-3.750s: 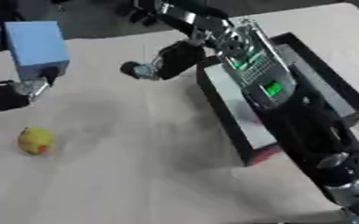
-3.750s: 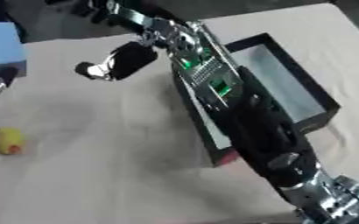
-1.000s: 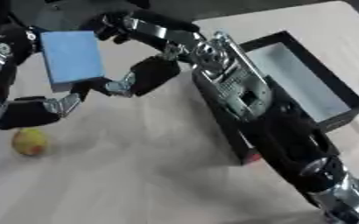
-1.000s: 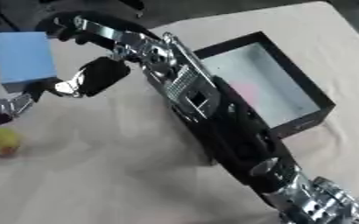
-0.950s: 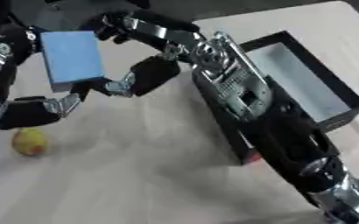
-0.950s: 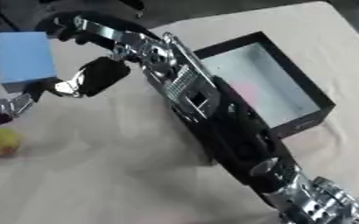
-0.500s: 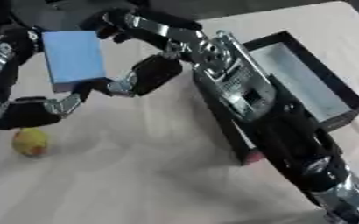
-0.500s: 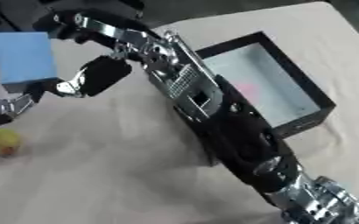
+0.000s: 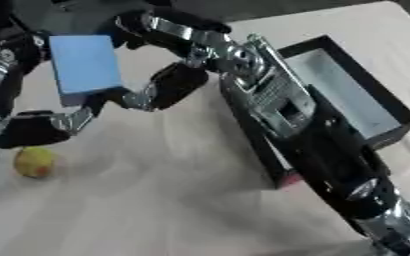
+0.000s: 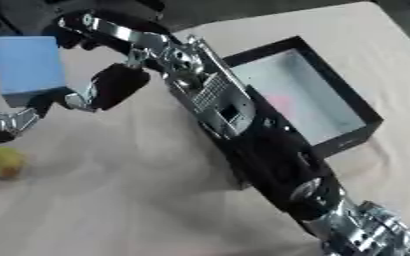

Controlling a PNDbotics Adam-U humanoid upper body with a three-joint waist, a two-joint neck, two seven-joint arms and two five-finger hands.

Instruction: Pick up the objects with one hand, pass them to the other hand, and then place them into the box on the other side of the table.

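A flat blue block [image 9: 84, 65] hangs above the table's left side. My left hand [image 9: 32, 128] comes in from the left and grips the block along its left and lower edge. My right hand [image 9: 168, 86] reaches across from the right: its thumb lies under the block's lower right corner and its fingers [image 9: 147, 24] curl over the top right corner. A yellow fruit [image 9: 33, 161] lies on the cloth below the left hand. The black box [image 10: 344, 141] with a pale floor stands at the right, with something pink [image 10: 279, 105] inside.
My right arm [image 9: 313, 150] stretches from the lower right corner across the table's middle and hides the box's left wall. Beige cloth [image 9: 156, 200] covers the table. The table's far edge runs close behind the block.
Since the earliest frames the left hand has moved the blue block and the right hand has swung left onto it. Over the last second both hands have barely moved.
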